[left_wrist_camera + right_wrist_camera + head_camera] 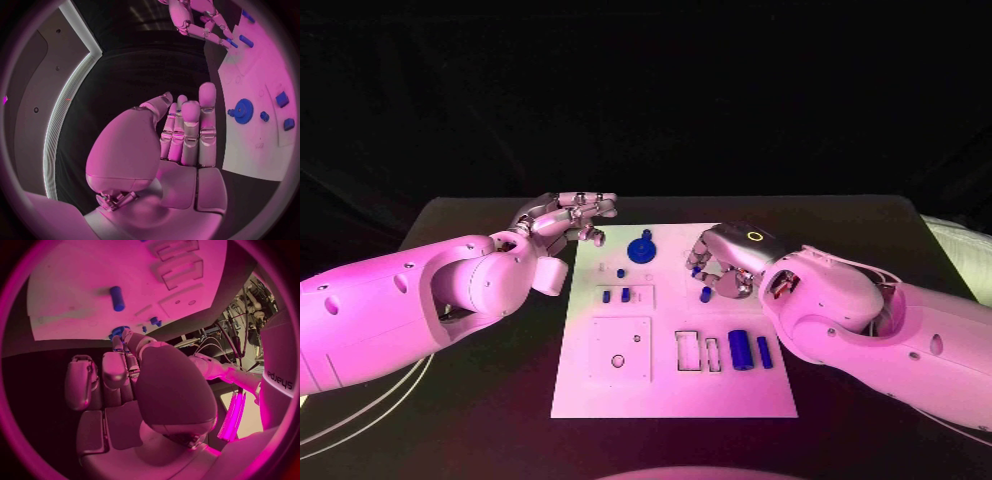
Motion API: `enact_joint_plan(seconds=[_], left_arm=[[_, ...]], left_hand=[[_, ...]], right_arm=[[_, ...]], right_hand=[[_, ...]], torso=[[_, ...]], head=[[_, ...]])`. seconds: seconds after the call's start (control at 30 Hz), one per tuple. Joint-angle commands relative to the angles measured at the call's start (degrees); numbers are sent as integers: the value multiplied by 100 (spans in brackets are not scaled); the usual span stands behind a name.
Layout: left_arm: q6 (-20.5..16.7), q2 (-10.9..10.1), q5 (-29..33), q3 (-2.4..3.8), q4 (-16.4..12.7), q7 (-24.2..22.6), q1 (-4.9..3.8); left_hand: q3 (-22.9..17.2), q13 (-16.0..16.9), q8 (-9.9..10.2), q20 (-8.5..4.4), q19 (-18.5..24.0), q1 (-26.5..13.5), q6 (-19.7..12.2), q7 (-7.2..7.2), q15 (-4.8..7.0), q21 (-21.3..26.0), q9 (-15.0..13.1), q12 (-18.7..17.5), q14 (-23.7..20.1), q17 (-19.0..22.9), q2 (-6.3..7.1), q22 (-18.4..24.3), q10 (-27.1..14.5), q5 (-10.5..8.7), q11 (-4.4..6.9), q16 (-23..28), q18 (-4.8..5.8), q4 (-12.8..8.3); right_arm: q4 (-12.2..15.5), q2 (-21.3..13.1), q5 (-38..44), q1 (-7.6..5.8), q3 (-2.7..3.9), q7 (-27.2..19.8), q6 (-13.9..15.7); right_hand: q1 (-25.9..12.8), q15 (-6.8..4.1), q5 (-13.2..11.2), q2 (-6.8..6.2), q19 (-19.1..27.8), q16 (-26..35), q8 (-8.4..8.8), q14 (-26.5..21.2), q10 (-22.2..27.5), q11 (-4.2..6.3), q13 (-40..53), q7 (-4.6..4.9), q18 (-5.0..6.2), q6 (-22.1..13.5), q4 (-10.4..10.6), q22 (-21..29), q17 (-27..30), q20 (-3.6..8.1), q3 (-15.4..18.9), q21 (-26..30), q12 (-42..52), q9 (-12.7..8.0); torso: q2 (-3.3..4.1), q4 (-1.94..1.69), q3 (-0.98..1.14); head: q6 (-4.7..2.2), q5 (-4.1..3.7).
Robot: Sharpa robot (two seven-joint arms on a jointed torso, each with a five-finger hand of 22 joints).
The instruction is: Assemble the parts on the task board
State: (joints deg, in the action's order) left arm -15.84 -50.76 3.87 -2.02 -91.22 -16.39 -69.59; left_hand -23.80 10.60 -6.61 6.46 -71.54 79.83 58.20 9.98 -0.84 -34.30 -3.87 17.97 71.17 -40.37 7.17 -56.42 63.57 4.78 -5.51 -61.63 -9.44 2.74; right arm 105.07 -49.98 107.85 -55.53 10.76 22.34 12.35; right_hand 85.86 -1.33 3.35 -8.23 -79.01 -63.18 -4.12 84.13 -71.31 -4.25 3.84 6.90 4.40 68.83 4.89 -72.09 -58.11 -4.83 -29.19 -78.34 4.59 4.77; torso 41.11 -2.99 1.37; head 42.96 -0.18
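Head view: the right hand [723, 262] curls its fingers over a small blue part [707, 293] mid-board; whether they clamp it cannot be told. The left hand [567, 218], fingers together and empty, hovers beside the task board [675, 395]. Such parts look light, rigid, slick: best pinched across their sides.

One readable text: the word "sharpa" is showing in dark letters, running sideways, on the white casing of the right arm [278, 365] in the right wrist view. Tiny marks are sitting on the task board [259, 145] in the left wrist view, too small to read. Nothing else legible anywhere.
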Motion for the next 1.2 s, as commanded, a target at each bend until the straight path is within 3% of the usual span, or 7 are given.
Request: enact_joint_plan(seconds=[0.03, 0.17, 0.33, 0.5, 0.6, 0.9, 1.2], left_arm=[[95, 19, 2, 4, -15, -52, -2], [75, 37, 2, 4, -17, -75, -2], [-1, 85, 4, 5, -28, -190, -2], [-43, 159, 25, 5, -6, -241, -2], [-47, 211, 31, 5, 5, -263, -2], [-92, 259, 53, 5, 18, -295, -1], [-98, 267, 68, 5, 28, -296, -1]], left_hand=[[24, 10, -32, 4, 32, -41, -42, 18, 3, 21, -4, 37, -32, 5, 4, 5, -31, 18, 2, 19, -56, 0], [27, 11, -34, 5, 31, -46, -43, 18, 2, 16, -4, 43, -32, 7, 2, 3, -33, 18, 1, 21, -54, 5], [80, 24, -57, 13, 22, -131, -45, 16, -3, -9, -7, 96, -13, 1, -9, -9, -46, 11, 0, 14, -48, 72], [91, 26, -61, 14, 23, -143, -46, 14, -3, -3, -7, 106, -11, 5, -9, -4, -50, 10, 1, 15, -49, 82], [91, 26, -61, 14, 23, -143, -46, 14, -3, -3, -7, 106, -11, 5, -9, -4, -50, 10, 1, 15, -49, 82], [101, 28, -65, 15, 23, -154, -51, 14, -3, -1, -7, 117, -9, 10, -12, -2, -58, 10, 1, 16, -49, 94], [111, 30, -67, 16, 28, -166, -58, 15, -4, 14, -6, 126, -11, 22, -14, 8, -68, 11, 0, 22, -52, 106]], right_arm=[[175, 39, -166, 65, -2, -129, 291], [246, 177, -297, 191, -8, -220, 338], [249, 396, -330, 495, -11, -329, 394], [106, 569, -372, 673, -11, -410, 393], [4, 665, -385, 776, -13, -458, 395], [-249, 897, -354, 967, -28, -514, 410], [-342, 952, -339, 1008, -36, -501, 324]], right_hand=[[-25, -6, 42, 16, -46, -22, -9, 121, -94, 95, 5, 20, -16, 12, -30, -6, -7, 9, -19, -35, 8, 9], [-34, -2, 60, 13, -48, -35, -4, 122, -91, 90, 5, 27, -17, 7, -45, -11, -19, 9, -37, -40, 2, 8], [-45, 6, 100, 12, -42, -44, 10, 120, -75, 77, 2, 41, -15, -14, -80, -1, -23, 8, -80, -36, -15, 4], [-52, 9, 113, 11, -37, -46, 14, 119, -70, 73, 2, 46, -13, -21, -91, 6, -22, 6, -93, -32, -20, 2], [-56, 11, 126, 12, -37, -47, 17, 118, -66, 70, 2, 49, -13, -26, -102, 6, -22, 5, -106, -33, -24, 1], [-70, 16, 154, 12, -29, -56, 21, 117, -58, 64, 2, 56, -10, -36, -122, 18, -27, 1, -128, -26, -32, -1], [-77, 18, 161, 11, -28, -56, 21, 116, -56, 62, 2, 57, -9, -37, -126, 18, -27, 0, -131, -26, -33, -1]], torso=[[6, -6, -11], [-2, 11, -16], [9, -17, -9], [7, -54, -34], [14, -57, -35], [25, -69, -45], [20, -70, -48]], head=[[1, 67], [26, 143], [90, 305], [175, 390], [236, 467], [272, 523], [295, 513]])
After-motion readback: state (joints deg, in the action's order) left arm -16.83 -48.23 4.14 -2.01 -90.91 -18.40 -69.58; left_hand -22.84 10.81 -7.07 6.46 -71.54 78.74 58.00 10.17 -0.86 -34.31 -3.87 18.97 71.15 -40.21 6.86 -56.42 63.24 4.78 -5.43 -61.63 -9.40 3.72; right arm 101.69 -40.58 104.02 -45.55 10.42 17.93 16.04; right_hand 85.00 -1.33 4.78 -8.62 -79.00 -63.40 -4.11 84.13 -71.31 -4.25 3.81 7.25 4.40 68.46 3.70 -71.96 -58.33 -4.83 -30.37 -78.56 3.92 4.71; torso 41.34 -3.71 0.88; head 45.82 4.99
